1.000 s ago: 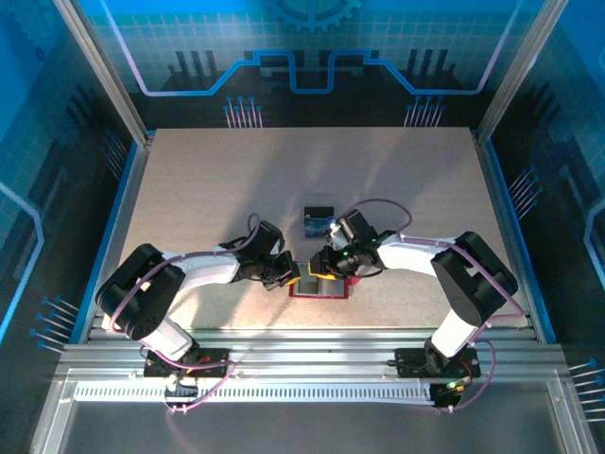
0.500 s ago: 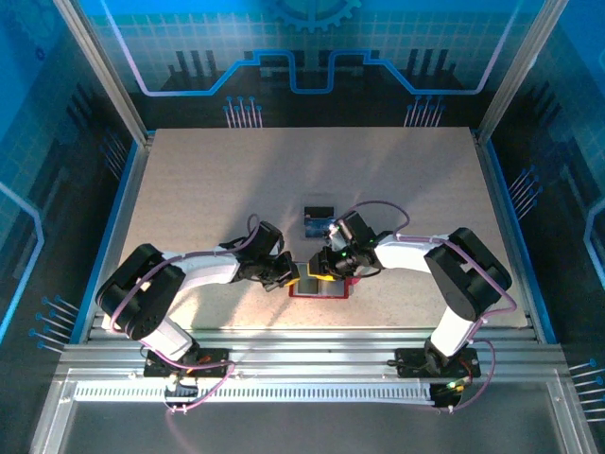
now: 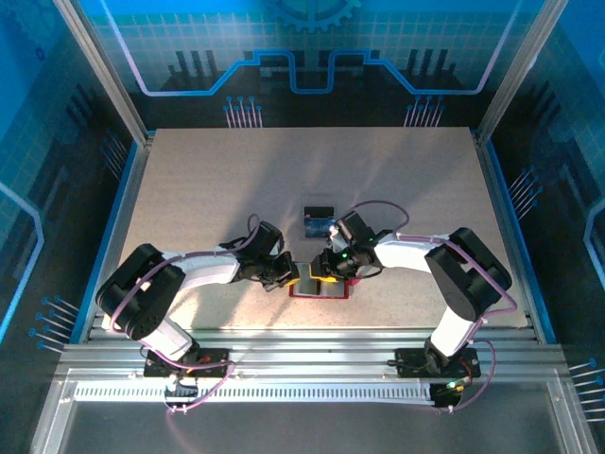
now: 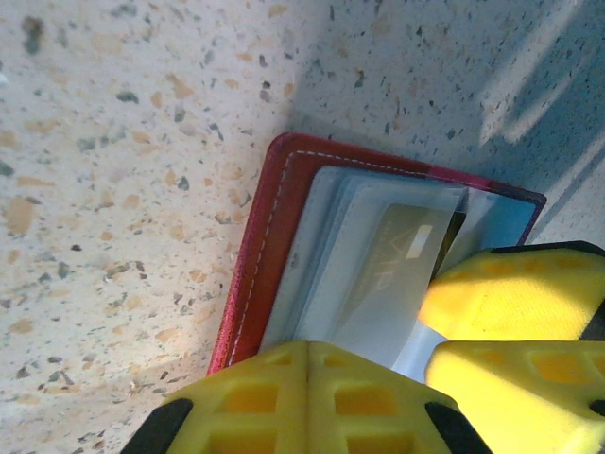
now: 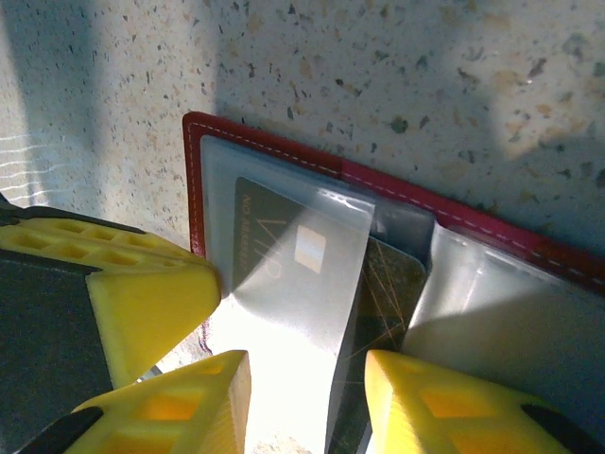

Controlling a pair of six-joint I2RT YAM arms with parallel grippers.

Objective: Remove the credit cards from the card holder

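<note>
Red card holder (image 3: pixel 319 288) lies open and flat on the speckled table (image 3: pixel 208 189), close to the near edge. Its long axis runs left to right, and it sits between the two arms.

Left gripper (image 4: pixel 307 378): fingers closed together with nothing visible between them. They rest on the holder's left end, by the red stitched rim. My judgement is that it is pinning the holder down.

Right gripper (image 5: pixel 307 369): jaws partly apart, low over the middle of the holder. A lifted clear sleeve (image 5: pixel 312 284) reaches into the gap between the yellow fingers (image 5: pixel 203 397). I cannot tell whether the pads are touching it.

Dark card (image 5: pixel 269 241) shows through that sleeve, just ahead of the right fingertips and slightly to their left. A second dark card (image 5: pixel 388 284) with fine gold lines lies under the sleeve's right edge.

Two cards (image 3: pixel 319 220), one black and one blue, lie loose on the table. They are beyond the holder and apart from it.

Key relation: the sleeved card lies straight ahead of the right jaws, so that arm is the one placed to draw it out. I cannot tell which edge the pocket opens on. The pull has to follow that opening, or the holder may drag.
</note>
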